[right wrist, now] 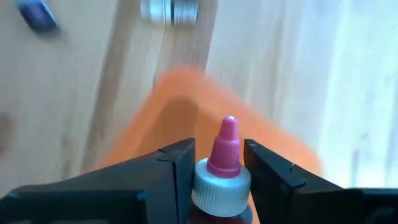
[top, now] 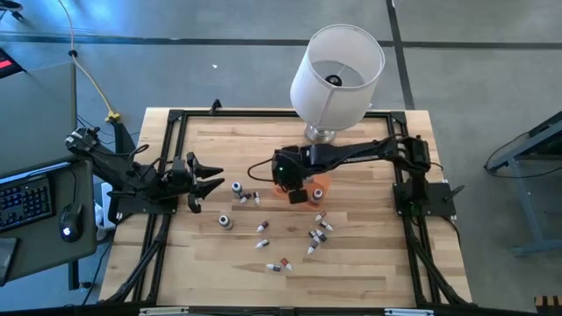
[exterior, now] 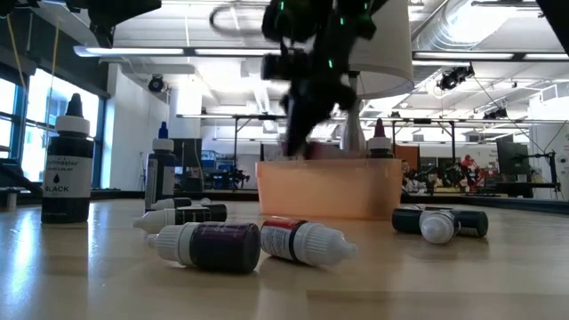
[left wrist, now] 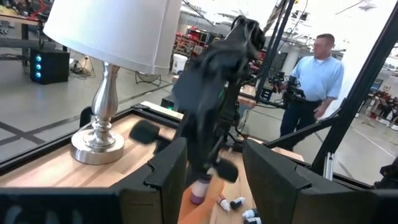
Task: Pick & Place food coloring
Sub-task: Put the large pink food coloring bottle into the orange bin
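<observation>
**Carrying a bottle over the box: the drop is what could miss**

Holding a bottle (right wrist: 222,177) clamped at its silver collar, the right gripper (right wrist: 219,163) hangs above the orange box (right wrist: 186,118), which lies just beyond and below its jaws. The grip looks shallow, so the bottle could tilt or slip. If released off-centre it could strike the rim and roll onto the counter (top: 369,263), or the jaws could nudge the light box.

The bottle is small, with a pink-red pointed tip above a ridged silver collar and a dark body. One other bottle stands in the orange box, close to these jaws; the rest are scattered on the counter. The left gripper (top: 206,180) waits with jaws apart and empty.
</observation>
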### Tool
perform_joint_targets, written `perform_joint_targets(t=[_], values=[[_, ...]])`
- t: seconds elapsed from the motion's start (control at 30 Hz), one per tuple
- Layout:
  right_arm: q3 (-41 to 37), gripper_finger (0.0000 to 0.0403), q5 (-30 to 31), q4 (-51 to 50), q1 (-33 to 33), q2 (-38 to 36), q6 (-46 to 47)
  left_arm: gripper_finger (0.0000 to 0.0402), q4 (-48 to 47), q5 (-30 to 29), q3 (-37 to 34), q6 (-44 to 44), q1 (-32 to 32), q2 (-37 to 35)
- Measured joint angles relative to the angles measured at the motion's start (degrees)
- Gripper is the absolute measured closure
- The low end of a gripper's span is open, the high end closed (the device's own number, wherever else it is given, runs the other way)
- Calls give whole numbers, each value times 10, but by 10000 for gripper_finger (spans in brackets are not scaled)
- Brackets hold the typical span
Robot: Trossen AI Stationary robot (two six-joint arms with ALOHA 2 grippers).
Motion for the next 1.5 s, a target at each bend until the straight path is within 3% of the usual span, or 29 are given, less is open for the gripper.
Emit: perform_joint_targets(t=[0.27,0.33,0.5,0.73,0.93,1.17,1.37,1.5], values=[[13,286,-25,25,10,-109,55,245,0,0,0,0,0,0],[-13,282,-17,72,18,-140,60,245,0,2,0,0,0,0],[-162,290,-8,230,34,-217,76,245,0,2,0,-1,0,0],[-426,279,100,581,37,-309,117,245,0,3,0,-2,0,0],[-577,288,160,799,37,-336,159,245,0,3,0,-17,0,0],[-666,284,214,857,46,-335,211,245,0,-4,0,-17,0,0],[-680,288,227,851,66,-335,230,245,1,-15,0,-17,0,0],[-680,291,267,821,79,-335,228,245,1,-16,0,-17,0,0]])
